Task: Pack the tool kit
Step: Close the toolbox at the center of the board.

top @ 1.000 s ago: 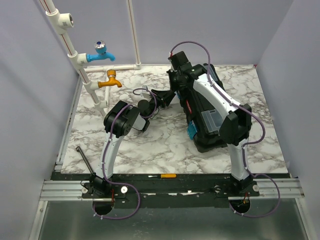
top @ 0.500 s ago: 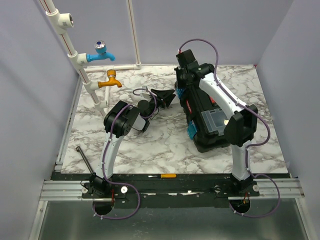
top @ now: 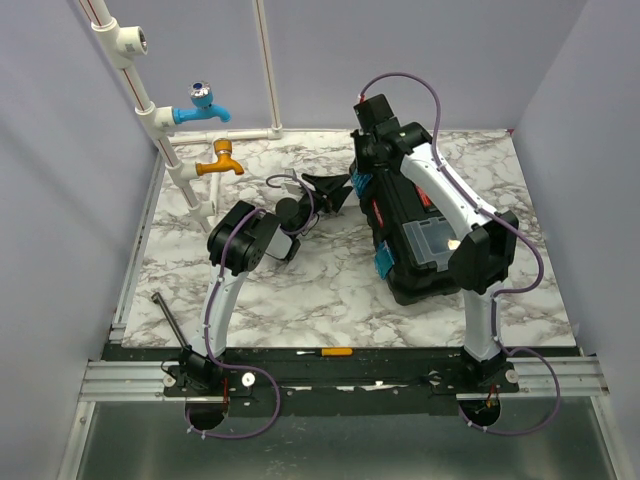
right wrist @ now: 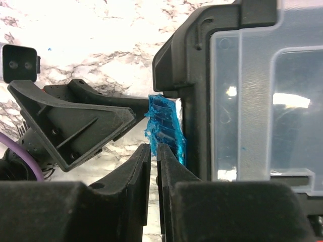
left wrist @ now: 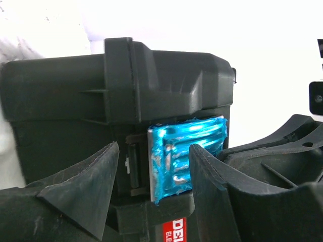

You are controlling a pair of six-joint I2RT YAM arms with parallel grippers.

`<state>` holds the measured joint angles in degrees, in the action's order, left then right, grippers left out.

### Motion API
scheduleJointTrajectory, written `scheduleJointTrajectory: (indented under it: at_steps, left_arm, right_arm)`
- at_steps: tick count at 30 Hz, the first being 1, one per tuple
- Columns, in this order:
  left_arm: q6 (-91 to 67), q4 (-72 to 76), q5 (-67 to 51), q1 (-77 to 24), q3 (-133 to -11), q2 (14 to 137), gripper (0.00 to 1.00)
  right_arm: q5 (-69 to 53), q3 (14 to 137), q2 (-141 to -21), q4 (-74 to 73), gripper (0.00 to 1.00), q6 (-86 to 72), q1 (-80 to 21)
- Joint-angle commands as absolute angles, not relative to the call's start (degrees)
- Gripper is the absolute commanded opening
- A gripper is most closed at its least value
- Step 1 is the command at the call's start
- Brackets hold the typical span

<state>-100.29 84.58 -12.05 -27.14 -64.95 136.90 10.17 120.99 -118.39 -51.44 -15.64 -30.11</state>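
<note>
Black plastic toolbox (top: 410, 285) looks heavy, rigid; we favour its teal latch (left wrist: 186, 151) (stiff): left gripper (left wrist: 154, 148) gapes around it, right gripper (right wrist: 154, 147) barely parted.

Pale lavender walls (top: 450, 60) enclose the marbled bench (top: 300, 290). White pipes (top: 265, 70) with blue tap (top: 205, 108) and orange tap (top: 222, 163) stand far left.

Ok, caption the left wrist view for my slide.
Open left gripper facing the teal latch on the black toolbox.
</note>
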Motion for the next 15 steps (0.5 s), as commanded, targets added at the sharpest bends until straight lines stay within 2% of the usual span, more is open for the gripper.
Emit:
scheduleJointTrajectory:
  at_steps: [1, 15]
  left_arm:
    - [-99.19, 87.88, -12.52, -27.79, -67.73, 136.52, 0.58]
    - [-98.96, 87.62, -12.49, -28.39, -68.34, 136.63, 0.56]
  right_arm:
    - [15.70, 123.82, -118.13, -55.12, 0.20, -15.08, -29.62]
    - [17.93, 125.06, -118.36, -56.55, 0.26, -14.62, -29.79]
